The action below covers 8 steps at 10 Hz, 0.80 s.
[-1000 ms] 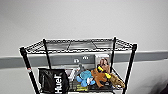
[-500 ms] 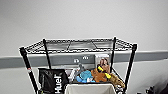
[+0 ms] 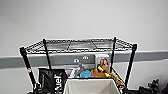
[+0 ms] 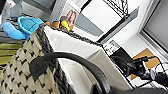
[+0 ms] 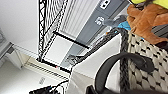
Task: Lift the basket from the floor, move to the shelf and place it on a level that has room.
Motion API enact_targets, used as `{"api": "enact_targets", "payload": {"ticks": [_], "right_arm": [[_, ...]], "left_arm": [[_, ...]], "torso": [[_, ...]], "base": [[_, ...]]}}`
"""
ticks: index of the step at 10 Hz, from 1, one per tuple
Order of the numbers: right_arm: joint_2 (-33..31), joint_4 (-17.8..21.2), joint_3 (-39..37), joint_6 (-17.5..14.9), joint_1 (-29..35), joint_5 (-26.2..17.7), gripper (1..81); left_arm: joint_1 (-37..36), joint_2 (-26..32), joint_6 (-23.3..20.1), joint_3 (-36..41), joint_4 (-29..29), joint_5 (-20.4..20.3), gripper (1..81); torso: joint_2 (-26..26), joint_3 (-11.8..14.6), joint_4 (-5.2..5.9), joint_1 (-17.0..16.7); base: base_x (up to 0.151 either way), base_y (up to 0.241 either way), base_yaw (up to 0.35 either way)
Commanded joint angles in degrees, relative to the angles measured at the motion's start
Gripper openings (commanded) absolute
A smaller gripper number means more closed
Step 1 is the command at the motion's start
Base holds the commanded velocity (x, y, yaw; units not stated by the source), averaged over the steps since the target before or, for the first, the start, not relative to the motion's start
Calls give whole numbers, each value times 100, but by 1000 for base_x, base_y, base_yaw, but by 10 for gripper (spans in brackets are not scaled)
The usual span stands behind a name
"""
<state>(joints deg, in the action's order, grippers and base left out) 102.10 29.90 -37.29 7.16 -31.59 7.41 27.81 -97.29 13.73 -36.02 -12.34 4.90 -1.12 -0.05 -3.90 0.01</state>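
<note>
Basket (image 3: pixel 90 86) cut by frame edge; toys (image 3: pixel 100 71) perhaps half-hidden.

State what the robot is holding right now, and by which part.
The basket appears to be carried by its two dark loop handles, one close under the left wrist, the other under the right. The grip itself cannot be seen.

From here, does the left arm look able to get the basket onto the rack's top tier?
Probably, but not directly. The basket sits low in front of the shelf, well below the top tier. That tier looks bare, so nothing blocks it; the basket would need raising over the low rim first.
</note>
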Motion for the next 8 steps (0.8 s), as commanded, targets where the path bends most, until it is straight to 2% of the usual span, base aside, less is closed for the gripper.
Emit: {"api": "enact_targets", "payload": {"ticks": [1,2,5,8], "right_arm": [[-310,419,416,5,1192,-134,10],[-336,621,451,13,1369,-178,10],[-424,893,549,13,1807,-345,10],[-442,1316,531,14,2397,-530,10]], "left_arm": [[-991,288,270,323,-23,2,10],[-1149,350,401,393,-23,79,10],[-1711,482,727,491,-40,282,10],[-2388,517,1263,517,-41,625,10]], "torso": [[0,0,0,0],[0,0,0,0],[0,0,0,0],[0,0,0,0]], "base": [[0,0,0],[0,0,0],[0,0,0],[0,0,0]]}}
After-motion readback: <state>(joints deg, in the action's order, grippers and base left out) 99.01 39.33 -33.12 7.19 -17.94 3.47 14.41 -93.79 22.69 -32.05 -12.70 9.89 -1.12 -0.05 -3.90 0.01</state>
